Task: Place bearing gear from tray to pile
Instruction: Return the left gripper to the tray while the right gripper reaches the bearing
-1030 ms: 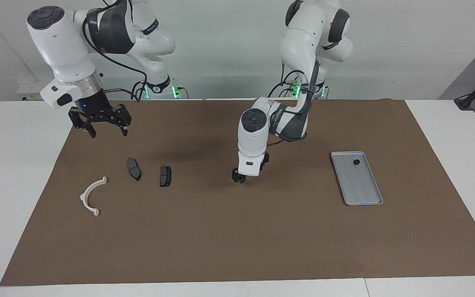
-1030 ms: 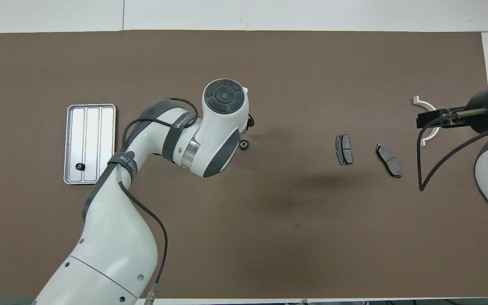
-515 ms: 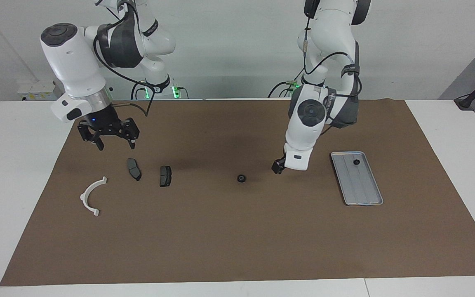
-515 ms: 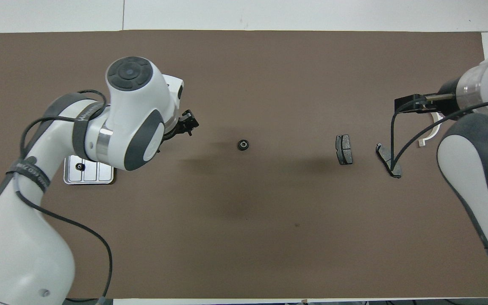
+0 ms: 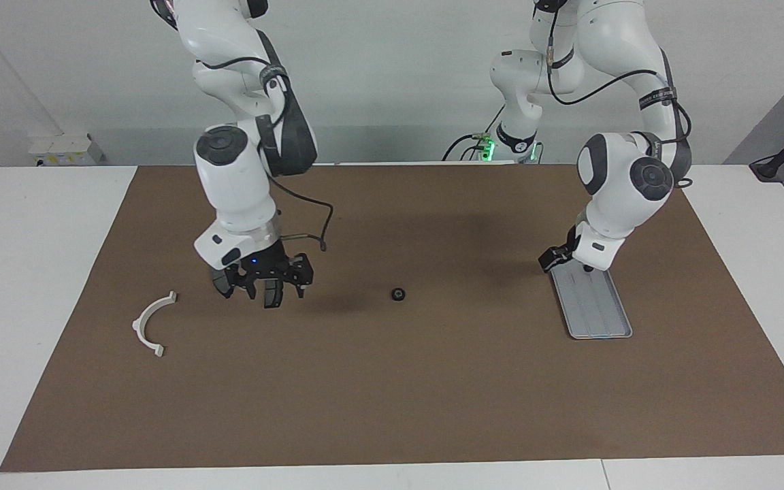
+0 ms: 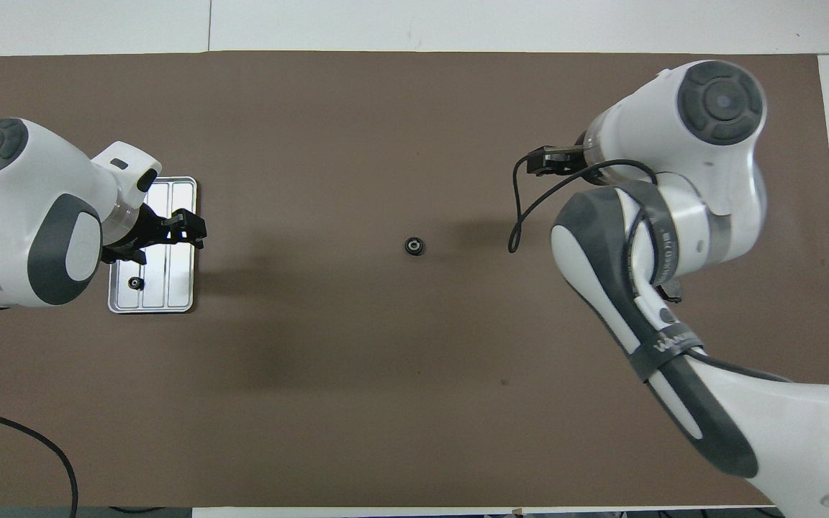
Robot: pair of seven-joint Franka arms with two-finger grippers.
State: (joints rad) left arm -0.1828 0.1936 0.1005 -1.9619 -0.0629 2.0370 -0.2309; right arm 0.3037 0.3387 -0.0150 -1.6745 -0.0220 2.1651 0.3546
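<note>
Brown matting (image 5: 433, 395) covers the table, one bearing gear (image 5: 399, 294) mid-mat, another on the tray (image 6: 170, 302), where the open, empty left gripper (image 6: 188, 232) has moved, while the open right gripper (image 5: 263, 289) has come over bare mat near the two dark pads beside the white bracket (image 5: 150, 325); no legible writing.

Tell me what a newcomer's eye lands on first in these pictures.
First, the two white arms bent low over the brown mat: the right hand hangs open over bare mat near the small dark plates beside the white half-ring bracket, and the left hand hangs over the silver tray at its own end. Then a lone small black bearing gear lies on the mat between them, and a second one sits in the tray.
</note>
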